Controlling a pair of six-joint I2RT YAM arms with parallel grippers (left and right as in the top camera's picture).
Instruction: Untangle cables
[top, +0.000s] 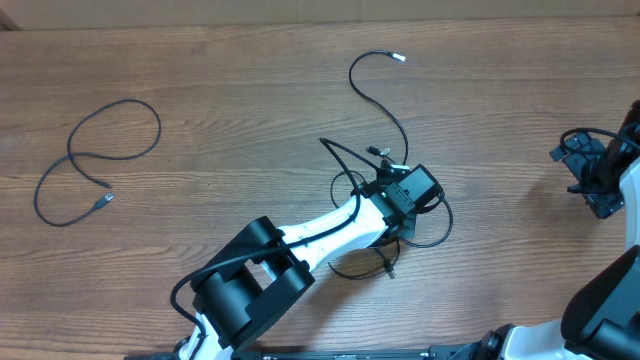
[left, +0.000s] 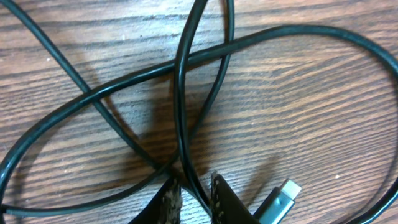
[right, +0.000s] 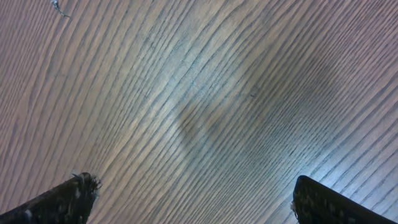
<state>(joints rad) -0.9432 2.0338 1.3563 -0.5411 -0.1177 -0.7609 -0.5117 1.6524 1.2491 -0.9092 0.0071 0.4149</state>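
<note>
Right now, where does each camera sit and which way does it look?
Overhead: fixed above the table, looking straight down; both arms show, the left arm over the tangled cables, the right arm at the edge.
Left wrist: on the left arm, looking closely down at crossing cable loops; its fingers straddle one strand.
Right wrist: on the right arm, looking down at the tabletop; its fingers wide apart.
Shared: overhead and left wrist both see the tangle.

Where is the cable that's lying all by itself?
In the overhead view, the lone cable lies looped on the table's left side, well apart from the tangled cables at the left gripper near the middle.
</note>
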